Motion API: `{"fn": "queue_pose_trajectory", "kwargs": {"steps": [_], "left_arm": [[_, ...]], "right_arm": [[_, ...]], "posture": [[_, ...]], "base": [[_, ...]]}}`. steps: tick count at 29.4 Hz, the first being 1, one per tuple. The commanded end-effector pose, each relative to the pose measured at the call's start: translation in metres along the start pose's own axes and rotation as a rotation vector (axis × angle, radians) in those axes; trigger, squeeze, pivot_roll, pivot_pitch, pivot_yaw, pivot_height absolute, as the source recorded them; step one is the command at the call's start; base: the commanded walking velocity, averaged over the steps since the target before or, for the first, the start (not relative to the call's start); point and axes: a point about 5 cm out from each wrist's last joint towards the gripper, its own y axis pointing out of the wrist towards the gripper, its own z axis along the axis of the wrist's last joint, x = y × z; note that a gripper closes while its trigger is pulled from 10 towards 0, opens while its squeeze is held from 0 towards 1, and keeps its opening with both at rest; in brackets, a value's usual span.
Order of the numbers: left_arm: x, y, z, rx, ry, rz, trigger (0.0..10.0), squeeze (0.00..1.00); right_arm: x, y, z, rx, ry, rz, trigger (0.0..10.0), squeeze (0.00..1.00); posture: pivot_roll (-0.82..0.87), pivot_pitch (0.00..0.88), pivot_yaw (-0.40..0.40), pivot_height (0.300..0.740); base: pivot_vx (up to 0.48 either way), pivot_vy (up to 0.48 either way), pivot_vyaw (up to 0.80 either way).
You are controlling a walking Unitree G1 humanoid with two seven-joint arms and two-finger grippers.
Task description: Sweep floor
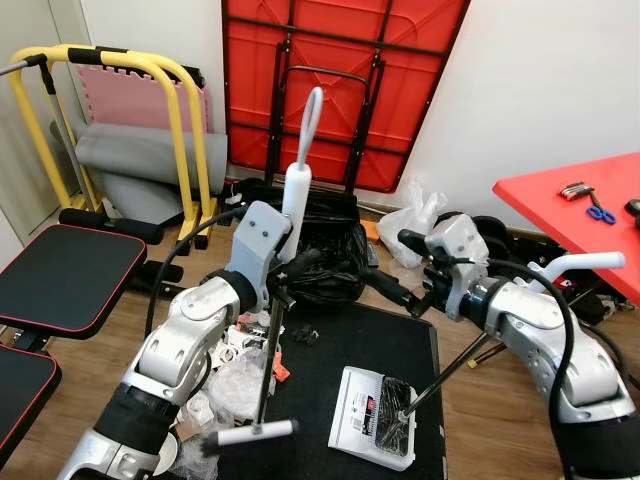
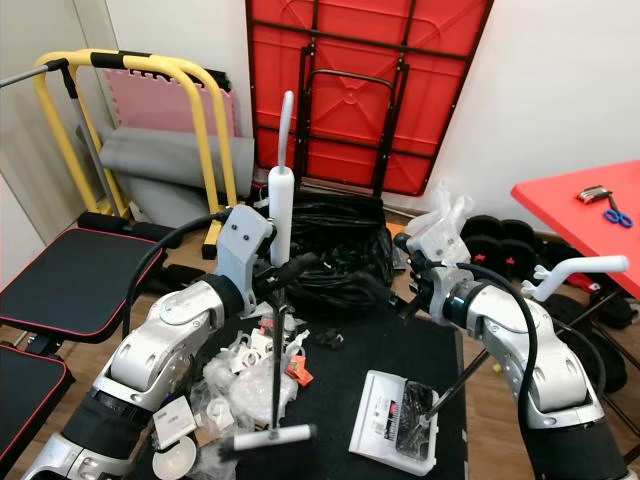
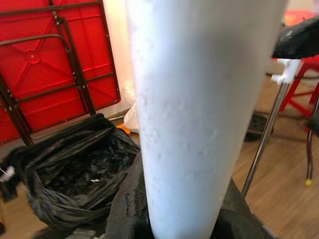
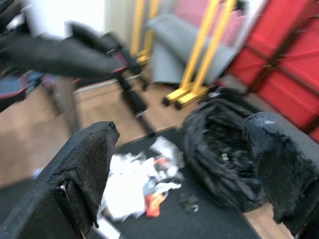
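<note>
White broom handle [image 1: 297, 190] stands upright, clamped by left gripper [image 1: 283, 275]; right gripper [image 1: 400, 293], fingers apart, nearer dustpan [image 1: 374, 417].

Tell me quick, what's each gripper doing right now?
Left gripper: shut on the broom handle.
Right gripper: open, holding nothing between its fingers.

White walls [image 1: 560, 90]; wood-plank floor [image 1: 70, 400] with a black mat [image 1: 390, 345]. A folded red table [image 1: 340, 80] leans against the wall. Yellow-framed exercise rack [image 1: 180, 110] with pink foam panel [image 1: 125, 95] and grey rolled mat [image 1: 130, 155]. Black padded bench [image 1: 60, 280]. Red surface [image 1: 590, 215] at right. Even indoor light.
</note>
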Motion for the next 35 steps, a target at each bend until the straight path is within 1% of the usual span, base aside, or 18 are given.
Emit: {"fn": "queue_pose_trajectory", "kwargs": {"steps": [1, 3, 4, 5, 7, 8, 10, 12, 14, 16, 18, 23, 25, 26, 27, 28, 30, 35], "left_arm": [[0.008, 0.003, 0.014, 0.052, 0.095, -0.112, 10.0, 0.00], [0.008, 0.003, 0.014, 0.048, 0.124, -0.139, 10.0, 0.00], [0.009, 0.003, 0.013, 0.046, 0.136, -0.162, 10.0, 0.00], [0.009, 0.003, 0.013, 0.046, 0.136, -0.162, 10.0, 0.00], [0.010, 0.002, 0.012, 0.044, 0.148, -0.186, 10.0, 0.00], [0.010, 0.002, 0.012, 0.044, 0.148, -0.186, 10.0, 0.00], [0.013, 0.000, 0.014, 0.067, 0.152, -0.255, 10.0, 0.00], [0.013, 0.000, 0.014, 0.067, 0.152, -0.255, 10.0, 0.00], [0.016, -0.001, 0.020, 0.096, 0.156, -0.319, 10.0, 0.00], [0.016, -0.001, 0.020, 0.096, 0.156, -0.319, 10.0, 0.00], [0.018, -0.001, 0.028, 0.128, 0.164, -0.378, 10.0, 0.00], [0.020, -0.001, 0.035, 0.162, 0.169, -0.429, 10.0, 0.00], [0.023, -0.003, 0.040, 0.186, 0.169, -0.477, 10.0, 0.00], [0.023, -0.003, 0.040, 0.186, 0.169, -0.477, 10.0, 0.00], [0.027, -0.006, 0.044, 0.205, 0.165, -0.520, 10.0, 0.00], [0.027, -0.006, 0.044, 0.205, 0.165, -0.520, 10.0, 0.00], [0.031, -0.007, 0.045, 0.215, 0.158, -0.553, 10.0, 0.00], [0.034, -0.006, 0.046, 0.218, 0.156, -0.568, 10.0, 0.00]], "right_arm": [[0.004, -0.009, 0.001, 0.004, -0.020, 0.028, 10.0, 0.00], [0.013, -0.018, 0.006, 0.020, -0.030, 0.034, 10.0, 0.00], [0.016, -0.021, 0.013, 0.068, -0.001, 0.048, 10.0, 0.00], [0.016, -0.021, 0.013, 0.068, -0.001, 0.048, 10.0, 0.00], [0.018, -0.024, 0.022, 0.125, 0.033, 0.068, 10.0, 0.00], [0.018, -0.024, 0.022, 0.125, 0.033, 0.068, 10.0, 0.00], [0.004, -0.032, 0.033, 0.171, 0.063, 0.263, 10.0, 0.00], [0.004, -0.032, 0.033, 0.171, 0.063, 0.263, 10.0, 0.00], [-0.006, -0.041, 0.038, 0.159, 0.068, 0.432, 10.0, 0.00], [-0.006, -0.041, 0.038, 0.159, 0.068, 0.432, 10.0, 0.00], [-0.001, -0.045, 0.041, 0.134, 0.036, 0.489, 10.0, 0.00], [0.007, -0.044, 0.046, 0.130, 0.006, 0.507, 10.0, 0.00], [0.011, -0.040, 0.051, 0.150, 0.001, 0.514, 10.0, 0.00], [0.011, -0.040, 0.051, 0.150, 0.001, 0.514, 10.0, 0.00], [0.010, -0.034, 0.056, 0.180, 0.011, 0.520, 10.0, 0.00], [0.010, -0.034, 0.056, 0.180, 0.011, 0.520, 10.0, 0.00], [0.007, -0.026, 0.059, 0.209, 0.021, 0.523, 10.0, 0.00], [0.003, -0.020, 0.059, 0.217, 0.021, 0.536, 10.0, 0.00]], "posture": [[-0.16, 0.072, -0.165, 0.740], [-0.16, 0.069, -0.163, 0.740], [-0.16, 0.068, -0.160, 0.740], [-0.16, 0.068, -0.160, 0.740], [-0.16, 0.068, -0.159, 0.740], [-0.16, 0.068, -0.159, 0.740], [-0.16, 0.065, -0.148, 0.740], [-0.16, 0.065, -0.148, 0.740], [-0.16, 0.065, -0.145, 0.740], [-0.16, 0.065, -0.145, 0.740], [-0.16, 0.070, -0.141, 0.740], [-0.16, 0.075, -0.141, 0.740], [-0.16, 0.085, -0.145, 0.740], [-0.16, 0.085, -0.145, 0.740], [-0.16, 0.087, -0.144, 0.740], [-0.16, 0.087, -0.144, 0.740], [-0.16, 0.089, -0.144, 0.740], [-0.16, 0.089, -0.144, 0.740]], "base": [[0.000, 0.000, 0.00], [0.000, 0.000, 0.00], [0.000, 0.000, 0.00], [0.000, 0.000, 0.00], [0.000, 0.000, 0.00], [0.000, 0.000, 0.00], [0.000, 0.000, 0.00], [0.000, 0.000, 0.00], [0.000, 0.000, 0.00], [0.000, 0.000, 0.00], [0.000, 0.000, 0.00], [0.000, 0.000, 0.00], [0.000, 0.000, 0.00], [0.000, 0.000, 0.00], [0.000, 0.000, 0.00], [0.000, 0.000, 0.00], [0.000, 0.000, 0.00], [0.000, 0.000, 0.00]]}}
